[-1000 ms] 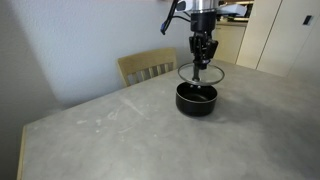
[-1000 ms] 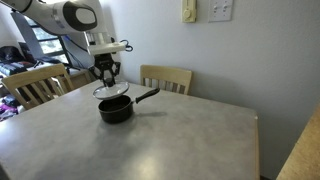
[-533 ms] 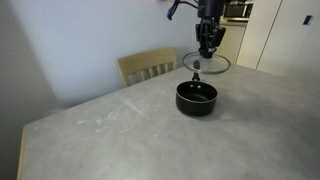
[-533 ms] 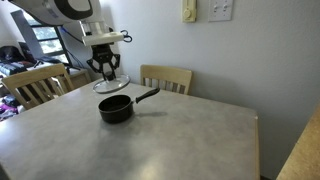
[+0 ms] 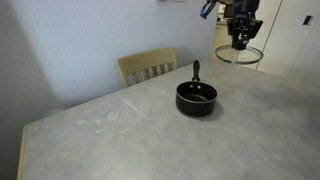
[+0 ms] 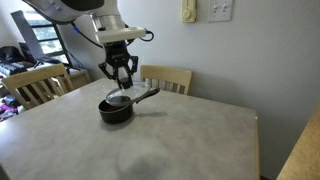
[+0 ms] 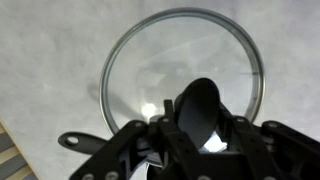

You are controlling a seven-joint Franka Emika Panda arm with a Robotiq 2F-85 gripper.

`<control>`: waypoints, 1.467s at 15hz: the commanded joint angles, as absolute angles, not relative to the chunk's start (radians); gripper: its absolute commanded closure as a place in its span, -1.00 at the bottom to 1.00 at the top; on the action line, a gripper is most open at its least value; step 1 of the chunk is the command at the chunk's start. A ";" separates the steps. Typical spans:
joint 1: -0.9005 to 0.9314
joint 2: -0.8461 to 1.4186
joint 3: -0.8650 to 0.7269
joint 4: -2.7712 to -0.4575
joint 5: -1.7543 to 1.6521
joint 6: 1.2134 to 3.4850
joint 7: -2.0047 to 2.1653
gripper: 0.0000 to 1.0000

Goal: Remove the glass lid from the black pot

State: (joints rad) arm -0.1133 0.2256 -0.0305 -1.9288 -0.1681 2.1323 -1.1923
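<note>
Overhead, gripper (image 5: 238, 44) clamped tight around the black knob (image 7: 200, 105) of the glass lid (image 5: 240, 56), disc hanging level in the air. Below and left of it the black pot (image 5: 196, 99) sits uncovered on the grey table (image 5: 120, 130), handle (image 5: 195, 70) pointing far, wooden chair (image 5: 148, 66) beyond

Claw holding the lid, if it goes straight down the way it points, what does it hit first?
Probably bare table: the claw points down, and through the glass lid only its grey surface shows, not the black pot.
</note>
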 commanded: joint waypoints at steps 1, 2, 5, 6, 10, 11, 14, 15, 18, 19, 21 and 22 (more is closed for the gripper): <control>-0.184 0.183 -0.077 -2.008 -0.195 2.193 -1.386 0.69; -0.204 0.192 -0.092 -2.015 -0.188 2.220 -1.445 0.69; -0.257 0.233 -0.119 -2.030 -0.134 2.320 -1.589 0.69; -0.273 0.252 -0.123 -2.036 -0.114 2.357 -1.628 0.69; -0.323 0.324 -0.106 -2.046 -0.003 2.458 -1.762 0.69; -0.330 0.345 -0.099 -2.045 0.018 2.477 -1.791 0.69; -0.336 0.407 -0.087 -2.035 0.034 2.506 -1.839 0.69; -0.336 0.425 -0.084 -2.030 0.027 2.506 -1.847 0.69; -0.333 0.466 -0.078 -2.024 0.007 2.511 -1.855 0.69; -0.330 0.476 -0.076 -2.024 0.000 2.513 -1.856 0.69; -0.326 0.498 -0.075 -2.020 -0.010 2.518 -1.848 0.69; -0.325 0.506 -0.075 -2.017 -0.014 2.520 -1.843 0.69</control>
State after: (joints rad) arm -0.3125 0.4821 -0.0864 -2.0349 0.0039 2.4998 -1.8251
